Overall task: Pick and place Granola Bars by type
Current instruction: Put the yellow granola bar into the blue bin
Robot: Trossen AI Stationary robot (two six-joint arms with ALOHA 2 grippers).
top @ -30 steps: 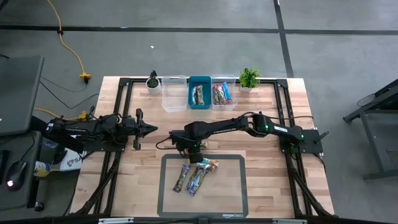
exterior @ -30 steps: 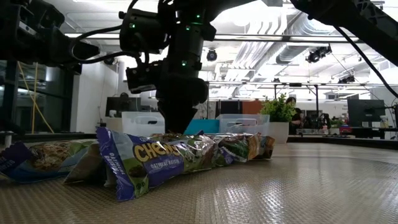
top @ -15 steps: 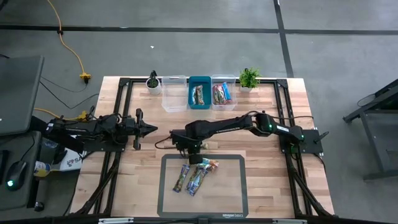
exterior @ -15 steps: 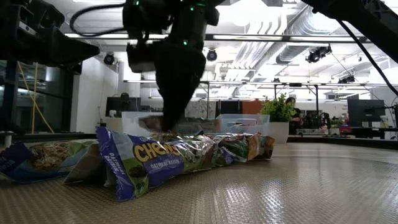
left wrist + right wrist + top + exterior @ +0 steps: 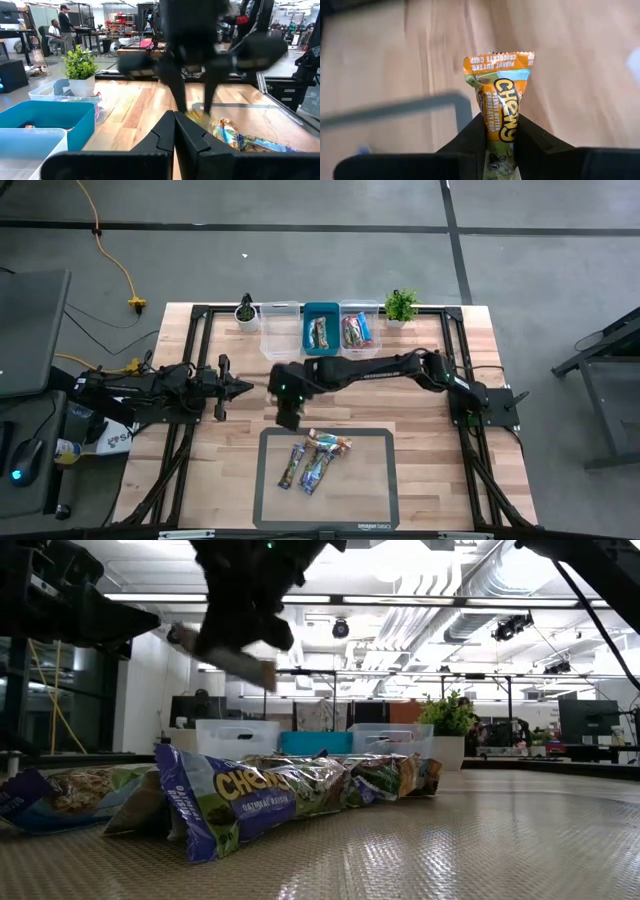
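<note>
clamping an orange granola bar (image 5: 501, 115), the right claw (image 5: 499, 145) hangs above the table (image 5: 420, 405).

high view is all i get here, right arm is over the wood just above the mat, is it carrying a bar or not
Observer: Yes. The right wrist view shows the right gripper shut on an orange-topped bar.
Operator: which kind is it
Observer: The wrapper reads Chewy, peanut butter chocolate chip.
Operator: is it up off the pile
Observer: In the low view the bar hangs well above the bars on the mat.
Operator: left arm doing anything
Observer: The left gripper is shut and holds nothing, off to the left side of the table.
</note>
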